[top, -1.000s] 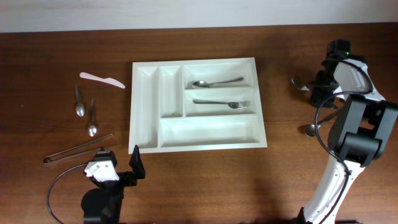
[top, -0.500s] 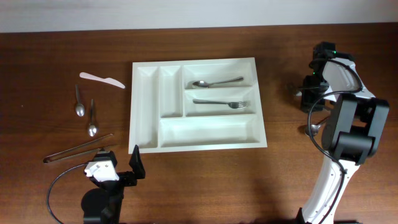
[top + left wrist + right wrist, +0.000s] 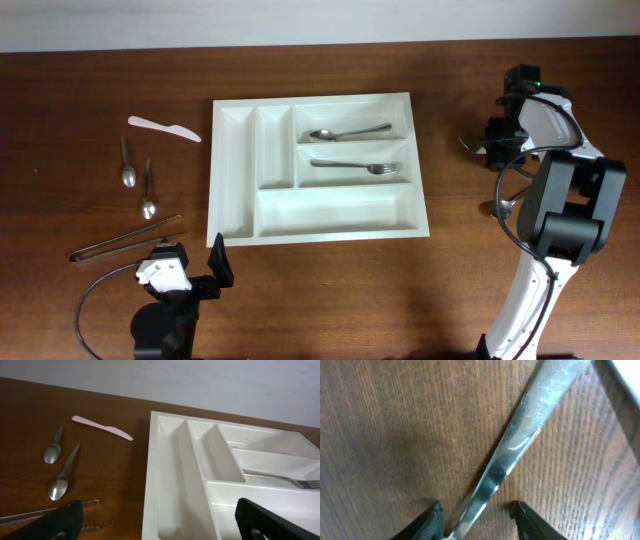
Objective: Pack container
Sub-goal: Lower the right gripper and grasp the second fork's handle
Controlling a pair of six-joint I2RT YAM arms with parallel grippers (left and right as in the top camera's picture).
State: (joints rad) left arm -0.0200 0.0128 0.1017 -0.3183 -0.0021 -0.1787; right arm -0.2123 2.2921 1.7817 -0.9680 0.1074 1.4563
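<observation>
The container (image 3: 420, 170), a white five-slot tray, lies mid-table with a spoon (image 3: 350, 132) and a fork (image 3: 350, 164) in two of its long slots. At the right, my right gripper (image 3: 497, 140) is down at the tabletop over a silver utensil (image 3: 468, 143). In the right wrist view its handle (image 3: 520, 445) runs between my right gripper's (image 3: 477, 509) two black fingertips, with a gap on each side. My left gripper (image 3: 160, 527) stands wide open and empty by the container's near left corner (image 3: 150, 485).
A white plastic knife (image 3: 163, 127), two spoons (image 3: 127, 165) (image 3: 148, 195) and metal tongs (image 3: 125, 241) lie left of the tray. Another spoon (image 3: 498, 208) lies on the table near the right arm.
My right gripper has moved left over the silver utensil, and its jaws have narrowed around the handle. The left arm has not moved.
</observation>
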